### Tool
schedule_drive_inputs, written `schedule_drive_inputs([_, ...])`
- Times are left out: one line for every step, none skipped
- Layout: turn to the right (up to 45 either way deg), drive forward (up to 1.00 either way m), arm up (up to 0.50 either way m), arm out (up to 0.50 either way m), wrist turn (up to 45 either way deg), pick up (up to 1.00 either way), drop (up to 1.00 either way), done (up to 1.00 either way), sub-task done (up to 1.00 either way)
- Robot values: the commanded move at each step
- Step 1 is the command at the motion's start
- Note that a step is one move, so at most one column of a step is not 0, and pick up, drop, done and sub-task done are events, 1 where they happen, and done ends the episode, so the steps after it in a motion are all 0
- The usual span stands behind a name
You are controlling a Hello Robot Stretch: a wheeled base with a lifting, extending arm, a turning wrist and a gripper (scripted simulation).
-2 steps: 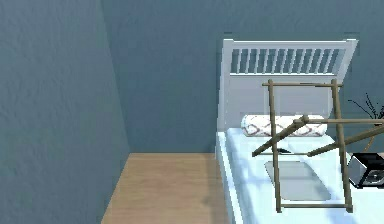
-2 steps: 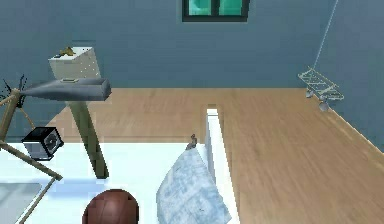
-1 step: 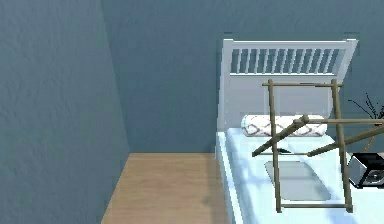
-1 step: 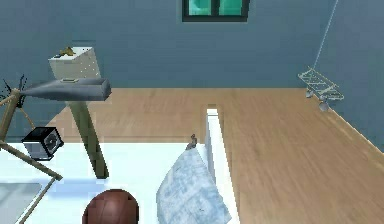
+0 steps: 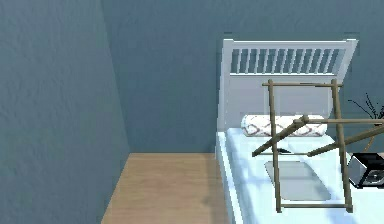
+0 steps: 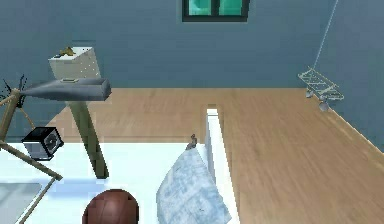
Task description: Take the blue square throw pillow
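In the arm side view, look toward 6 o'clock: a pale blue mottled cushion (image 6: pixel 195 190) stands on edge on the bed (image 6: pixel 135 165), leaning against a white bed board (image 6: pixel 218 150) at its 3 o'clock side. It is seen edge-on, so it may be the blue square throw pillow, though its outline is hard to judge. You cannot tell the end effector's state from these views, nor how the cushion lies relative to it. A round brown object (image 6: pixel 110 208) sits at 7 o'clock, just beside the cushion. At 10 o'clock a grey-headed hammer with a wooden handle stands in front of a white box (image 6: pixel 75 65), with a small black box (image 6: pixel 42 142) lower at 9 o'clock. Wooden floor (image 6: pixel 270 120) runs out to a blue wall (image 6: pixel 150 40) with a teal window (image 6: pixel 214 8) at 12 o'clock and a wire rack (image 6: pixel 322 85) at 2 o'clock. Ahead of you, a white slatted headboard (image 5: pixel 290 60) stands at 1 o'clock, a patterned white pillow (image 5: pixel 285 125) below it and a tilted wooden frame (image 5: pixel 310 130) on the mattress.
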Motion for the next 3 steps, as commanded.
schedule_drive_inputs([0.0, 0.00, 0.00, 0.00, 0.0, 1.00, 0.00, 0.00, 0.00])
schedule_drive_inputs([0.0, 0.00, 0.10, 0.00, 0.0, 0.00, 0.00, 0.00, 0.00])
schedule_drive_inputs([0.0, 0.00, 0.00, 0.00, 0.0, 0.00, 0.00, 1.00, 0.00])
